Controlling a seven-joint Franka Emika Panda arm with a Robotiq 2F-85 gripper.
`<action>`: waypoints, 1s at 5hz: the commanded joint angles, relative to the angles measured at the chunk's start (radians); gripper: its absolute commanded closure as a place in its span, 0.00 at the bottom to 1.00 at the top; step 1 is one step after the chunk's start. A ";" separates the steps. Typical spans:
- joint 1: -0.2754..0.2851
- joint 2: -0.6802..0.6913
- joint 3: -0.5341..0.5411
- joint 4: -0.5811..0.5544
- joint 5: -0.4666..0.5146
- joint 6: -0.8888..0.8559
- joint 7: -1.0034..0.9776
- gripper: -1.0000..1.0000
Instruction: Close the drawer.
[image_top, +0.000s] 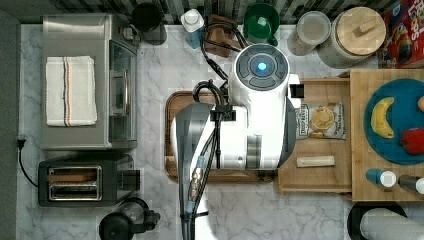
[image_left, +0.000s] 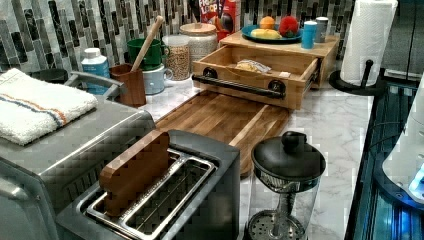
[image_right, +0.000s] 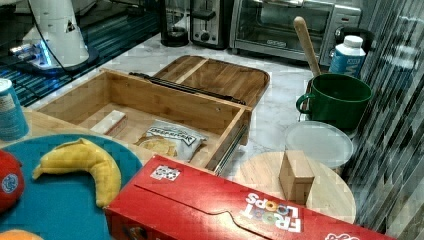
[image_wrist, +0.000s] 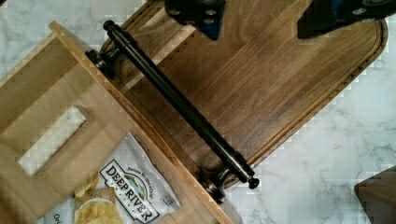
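Note:
The light-wood drawer stands pulled out from under the wooden top that carries a blue plate. Its front reaches over the brown cutting board. A long black bar handle runs along the drawer front. Inside lie a chip bag and a small white bar. My gripper hangs open above the cutting board, a short way out from the handle, with nothing between its fingers. In the top view the white arm covers the board and the drawer's front.
A toaster oven and a toaster line the top view's left, with a black-lidded jar below. Along the backsplash stand mugs, jars and a cereal box. A paper towel roll stands beside the wooden top.

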 joint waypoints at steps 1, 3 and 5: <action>-0.002 0.000 0.002 0.000 -0.001 0.002 -0.013 1.00; 0.019 0.004 0.032 -0.042 0.007 0.021 -0.144 0.00; 0.035 -0.039 0.080 -0.148 0.010 0.093 -0.478 0.00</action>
